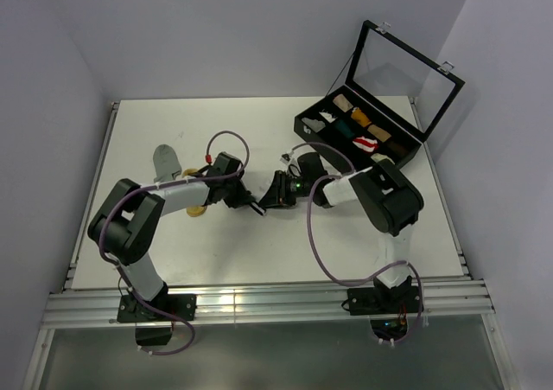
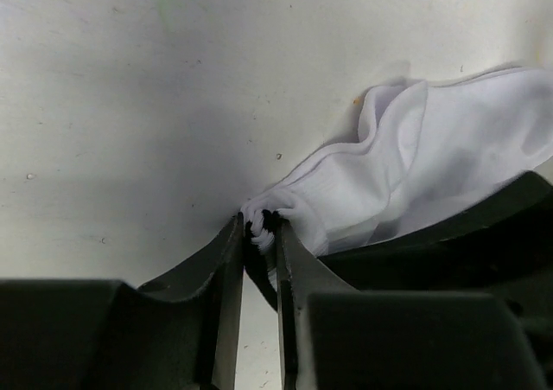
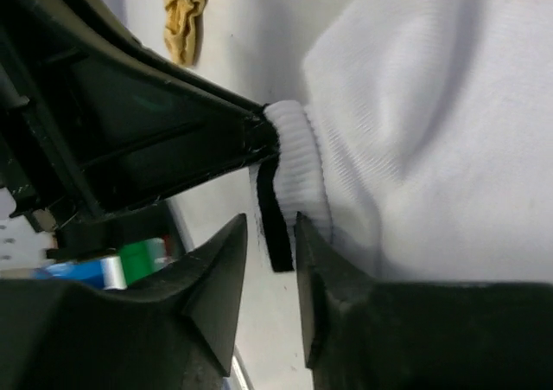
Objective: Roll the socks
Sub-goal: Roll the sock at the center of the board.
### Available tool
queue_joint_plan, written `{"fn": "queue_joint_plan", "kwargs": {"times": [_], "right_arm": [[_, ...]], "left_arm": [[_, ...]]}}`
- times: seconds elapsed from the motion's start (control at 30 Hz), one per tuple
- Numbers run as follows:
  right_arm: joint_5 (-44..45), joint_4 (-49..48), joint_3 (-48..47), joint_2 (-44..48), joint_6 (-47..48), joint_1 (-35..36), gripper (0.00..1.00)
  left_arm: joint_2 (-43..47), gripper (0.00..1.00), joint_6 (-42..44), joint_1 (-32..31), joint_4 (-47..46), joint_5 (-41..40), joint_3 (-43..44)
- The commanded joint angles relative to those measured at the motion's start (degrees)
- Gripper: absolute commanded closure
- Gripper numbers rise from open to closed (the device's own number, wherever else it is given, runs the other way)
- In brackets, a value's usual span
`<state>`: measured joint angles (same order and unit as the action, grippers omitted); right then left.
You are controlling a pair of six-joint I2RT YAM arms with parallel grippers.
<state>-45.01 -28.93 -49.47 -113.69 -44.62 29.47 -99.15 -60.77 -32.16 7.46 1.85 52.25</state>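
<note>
The left gripper (image 2: 259,227) is pinched narrow on the ribbed cuff edge of the white sock (image 2: 432,148), apparently to anchor that end for rolling. Facing it, the right gripper (image 3: 272,234) has its jaws slightly apart around a black cuff stripe, with a sliver of gap either side, so it does not seem to clamp. The sock's body lies rumpled on the table (image 1: 259,260) between the arms. Further off lie the mustard sock (image 3: 184,14) and the grey sock (image 1: 166,159), unrolled; the black case (image 1: 304,131) stands open far right.

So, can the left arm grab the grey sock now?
Probably not yet. The left gripper is pinching the white sock. The grey sock lies uncovered close by, so after letting go, likely yes.
</note>
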Motion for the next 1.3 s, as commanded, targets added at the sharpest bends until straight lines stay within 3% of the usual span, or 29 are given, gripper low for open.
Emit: {"fn": "queue_joint_plan", "kwargs": {"times": [0.0, 0.13, 0.33, 0.47, 0.9, 1.1, 1.27], "right_arm": [[14.8, 12.6, 0.9, 7.0, 13.5, 2.0, 0.59], [27.0, 22.3, -2.3, 12.7, 22.5, 6.6, 0.53], [46.0, 20.0, 0.1, 20.3, 31.3, 16.6, 0.52], [53.6, 17.7, 0.7, 21.1, 36.5, 22.1, 0.49], [60.9, 16.9, -2.0, 11.2, 41.6, 28.5, 0.50], [61.2, 15.7, -2.0, 8.7, 41.5, 29.1, 0.62], [54.4, 15.1, -0.8, 9.3, 37.9, 27.3, 0.99]], "left_arm": [[-2.5, 0.87, 2.9, -0.7, 6.9, -1.4, 0.1], [-3.0, 0.86, 4.9, -0.8, 9.0, -1.6, 2.1], [-3.4, 0.86, 6.3, -0.9, 10.8, -1.6, 4.5], [-3.5, 0.87, 6.5, -0.9, 11.1, -1.1, 4.9], [-3.2, 0.87, 6.5, -0.9, 10.7, -0.2, 5.1], [-3.0, 0.85, 6.4, -0.9, 10.6, 0.0, 5.0], [-0.8, 0.76, 5.3, -0.9, 9.8, -0.5, 3.6]]}}
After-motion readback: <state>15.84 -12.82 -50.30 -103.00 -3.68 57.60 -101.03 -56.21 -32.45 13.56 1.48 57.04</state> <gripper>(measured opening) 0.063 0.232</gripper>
